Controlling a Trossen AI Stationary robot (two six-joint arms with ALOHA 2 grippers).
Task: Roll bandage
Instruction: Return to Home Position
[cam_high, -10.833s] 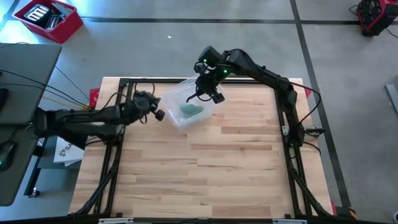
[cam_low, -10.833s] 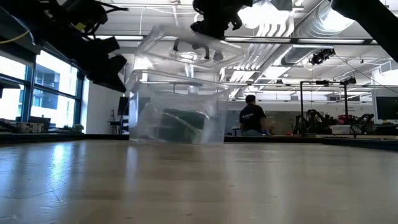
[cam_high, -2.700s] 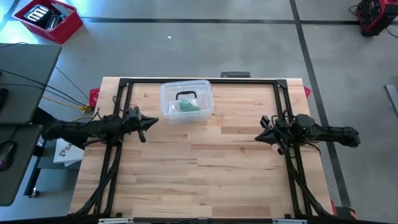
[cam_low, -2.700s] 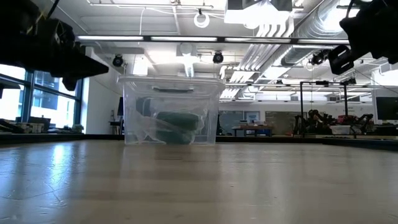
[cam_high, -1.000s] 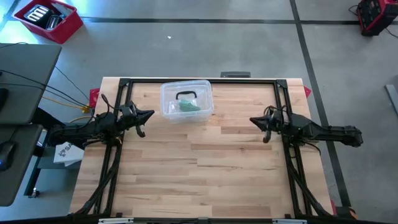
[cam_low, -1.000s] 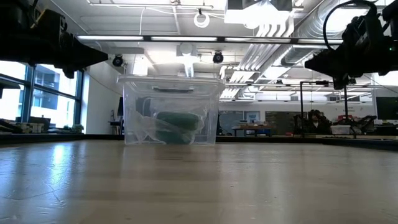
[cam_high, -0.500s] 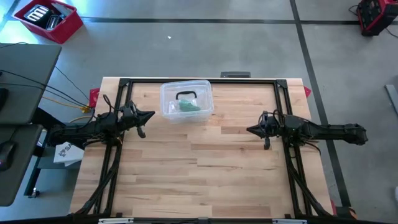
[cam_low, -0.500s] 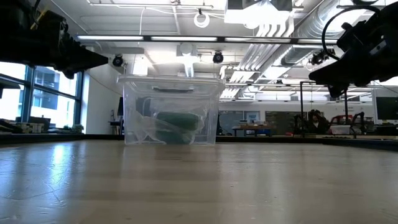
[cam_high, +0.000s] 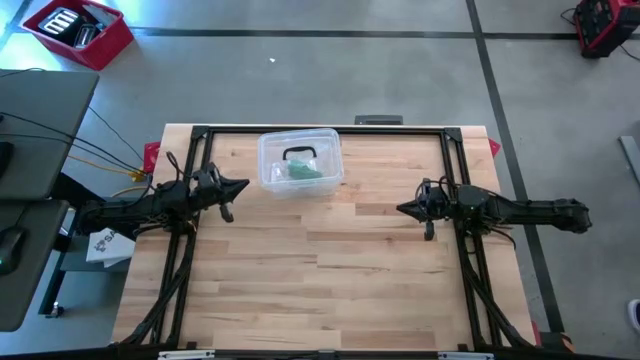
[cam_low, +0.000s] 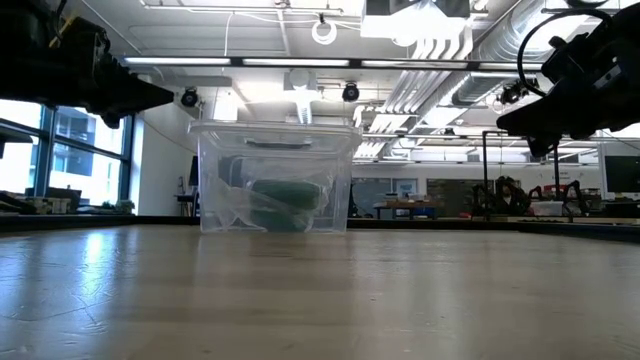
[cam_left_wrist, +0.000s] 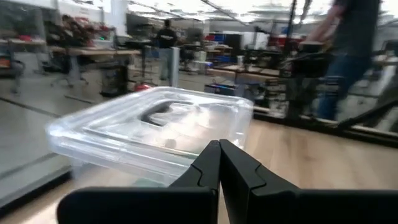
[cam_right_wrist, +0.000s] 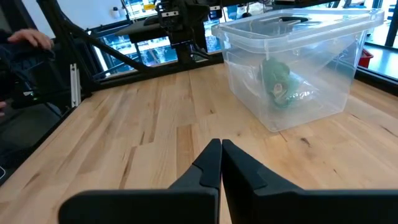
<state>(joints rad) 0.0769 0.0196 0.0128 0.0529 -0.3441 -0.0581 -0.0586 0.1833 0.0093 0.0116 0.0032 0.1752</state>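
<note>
I've got the transparent storage box sitting lidded on the table, and the green bandage shows through its wall, lying on the floor of the box. There looks to be crinkled clear plastic around it, which I take for the zip bag, though I can't be sure through the wall.

Left gripper: jaws clenched on nothing, tips pressed together. The box stands just ahead of them and apart, its lid filling the left and middle of the wrist view.

Right gripper: jaws also pressed tight and empty. The box is well apart from them, ahead and off to one side across bare wood.

By my read the job proper is done: bandage packed, box closed, nothing in either grip. All that's left is parking (both arms are held well up and stretched inward over the table edges, so they look close to rest).
</note>
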